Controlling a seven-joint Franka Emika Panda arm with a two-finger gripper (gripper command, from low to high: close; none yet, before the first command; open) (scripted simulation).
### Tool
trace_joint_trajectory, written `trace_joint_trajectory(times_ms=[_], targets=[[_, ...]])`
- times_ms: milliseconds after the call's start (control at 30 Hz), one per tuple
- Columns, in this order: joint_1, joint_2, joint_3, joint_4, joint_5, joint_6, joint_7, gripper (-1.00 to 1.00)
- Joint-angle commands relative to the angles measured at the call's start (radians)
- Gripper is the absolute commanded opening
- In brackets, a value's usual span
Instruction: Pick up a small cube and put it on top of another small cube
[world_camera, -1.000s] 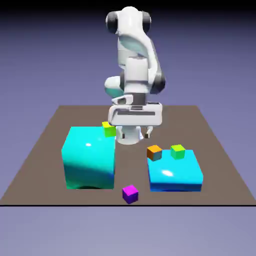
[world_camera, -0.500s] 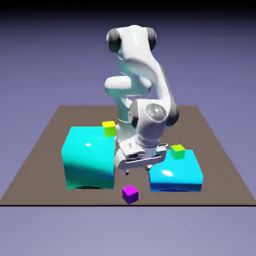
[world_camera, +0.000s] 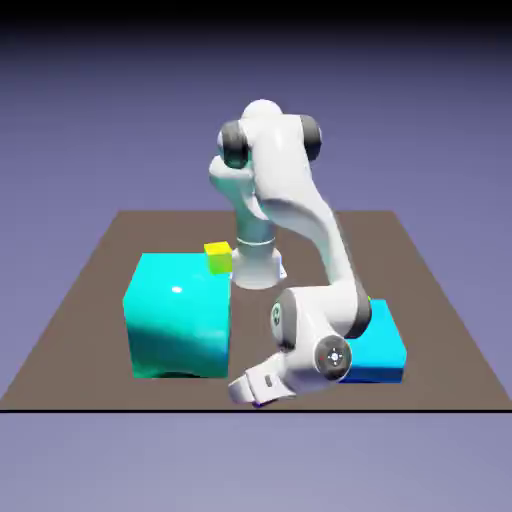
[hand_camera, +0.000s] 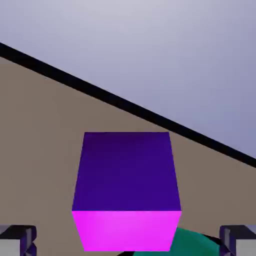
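1. My gripper (hand_camera: 128, 240) was down low at the near edge of the table (world_camera: 80, 300), close to the tabletop. In the exterior view my own wrist and hand covered the spot, so the purple cube could not be seen there.
2. In the hand view the purple cube (hand_camera: 127, 190) filled the middle of the picture, sitting on the brown tabletop between my two fingertips (hand_camera: 17, 239) — one at the bottom left corner, the other at the bottom right.
3. My fingers were spread apart. There was bare space between each tip and the cube's sides, so nothing was grasped and the cube rested on the table on its own.
4. The cube showed a dark violet face above and a bright magenta face below it, with a patch of teal just beside its lower right corner.
5. The orange cube was not visible in either view — my forearm crossed in front of the low cyan block (world_camera: 385, 350) on the exterior view's right.
6. The tall cyan block (world_camera: 178, 315) stood at the exterior view's left with a yellow-green cube (world_camera: 217, 256) at its back right corner.
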Motion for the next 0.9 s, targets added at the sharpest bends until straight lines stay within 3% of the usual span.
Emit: trace_joint_trajectory(times_ms=[0,167,700,867], targets=[[0.0,0.0,0.0,0.0,0.0,0.0,0.0,-1.0],[0.02,-0.036,0.017,0.118,0.027,-0.153,-0.018,-1.0],[-0.058,-0.616,0.285,-0.444,0.293,-0.207,0.264,-1.0],[-0.062,-0.63,0.291,-0.572,0.298,-0.094,0.276,-1.0]])
